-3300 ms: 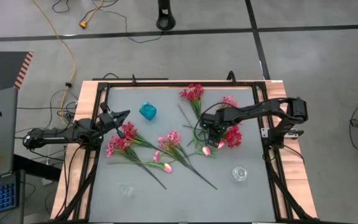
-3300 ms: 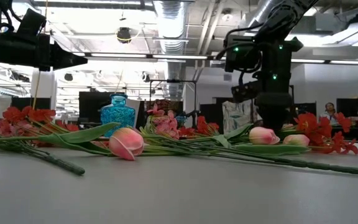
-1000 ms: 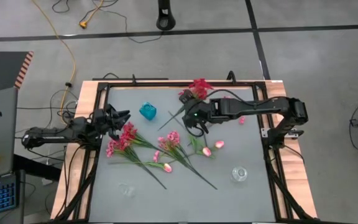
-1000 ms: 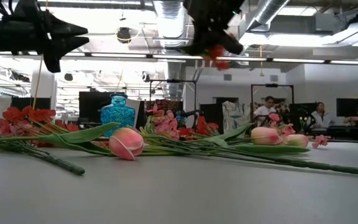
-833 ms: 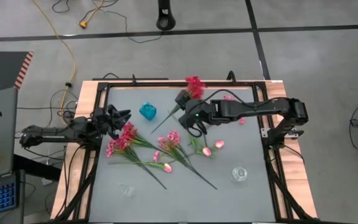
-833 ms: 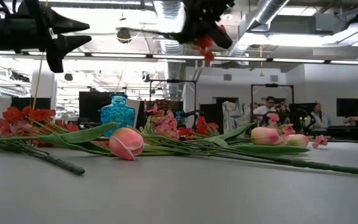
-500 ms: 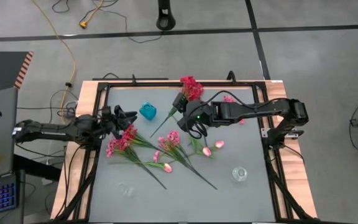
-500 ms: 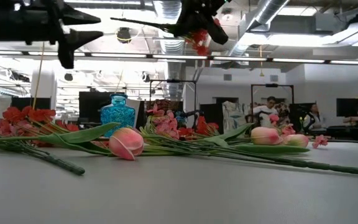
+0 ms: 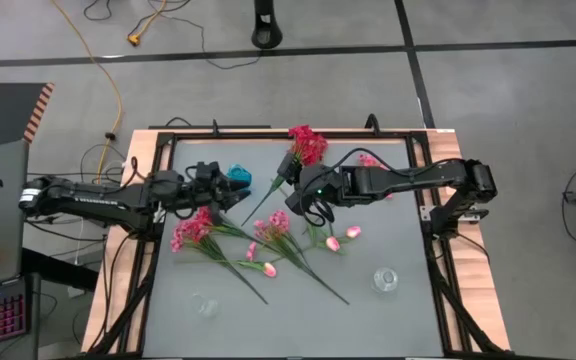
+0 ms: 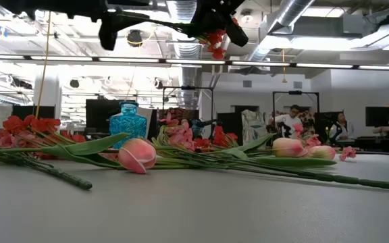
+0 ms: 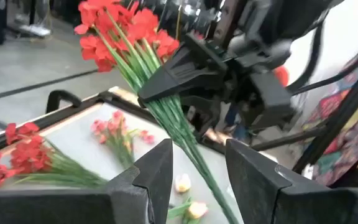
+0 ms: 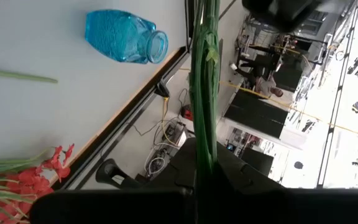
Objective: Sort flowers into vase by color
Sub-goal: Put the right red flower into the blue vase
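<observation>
Flowers lay scattered across the grey table [image 9: 388, 235], and going from left to right the scene ran as follows. The left gripper [image 9: 230, 190] reached in from the left edge above the table, its fingers [image 11: 160, 168] spread apart with nothing between them, just beside the blue vase [image 9: 238, 173], which stood upright near the far-left part of the table. Below it lay a pink sprig [image 9: 190, 230] and, further in, another pink sprig [image 9: 273, 226] with its long stem running toward the near side, plus a few pale tulip buds [image 9: 340, 238] lying flat. Near the middle, the right gripper [image 9: 303, 195] was clamped on the green stems of a deep red bunch [image 9: 306, 143], held in the air and tilted, the blooms toward the far edge and the stem ends toward the left gripper. One clear glass vase [image 9: 386, 278] stood near the right front, well apart from both arms.
</observation>
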`<action>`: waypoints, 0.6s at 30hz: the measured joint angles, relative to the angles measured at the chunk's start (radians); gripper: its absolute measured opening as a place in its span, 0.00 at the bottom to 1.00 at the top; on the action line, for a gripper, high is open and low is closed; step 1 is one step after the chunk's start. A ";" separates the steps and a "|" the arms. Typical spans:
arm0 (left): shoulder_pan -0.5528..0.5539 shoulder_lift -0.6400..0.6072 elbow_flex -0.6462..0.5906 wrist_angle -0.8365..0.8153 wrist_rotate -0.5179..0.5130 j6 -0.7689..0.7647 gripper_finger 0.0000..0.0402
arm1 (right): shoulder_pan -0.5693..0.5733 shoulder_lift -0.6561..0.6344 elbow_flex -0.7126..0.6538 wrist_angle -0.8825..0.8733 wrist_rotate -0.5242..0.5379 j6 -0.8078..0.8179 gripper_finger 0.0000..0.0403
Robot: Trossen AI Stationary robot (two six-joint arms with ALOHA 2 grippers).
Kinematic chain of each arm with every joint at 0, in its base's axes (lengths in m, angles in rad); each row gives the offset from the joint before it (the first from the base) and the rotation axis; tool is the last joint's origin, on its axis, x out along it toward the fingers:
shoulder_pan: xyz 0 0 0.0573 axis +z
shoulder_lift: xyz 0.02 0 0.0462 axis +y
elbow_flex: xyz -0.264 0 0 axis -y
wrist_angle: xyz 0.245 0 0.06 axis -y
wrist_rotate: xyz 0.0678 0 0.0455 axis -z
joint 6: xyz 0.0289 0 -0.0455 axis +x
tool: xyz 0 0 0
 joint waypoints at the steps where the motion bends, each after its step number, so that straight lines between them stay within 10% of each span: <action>1: 0.005 0.023 0.028 -0.025 0.000 0.002 0.34 | 0.003 0.000 0.000 0.000 -0.001 0.000 0.12; 18: 0.101 0.275 0.246 -0.143 0.119 -0.004 0.34 | 0.012 0.000 0.000 0.000 -0.001 0.003 0.12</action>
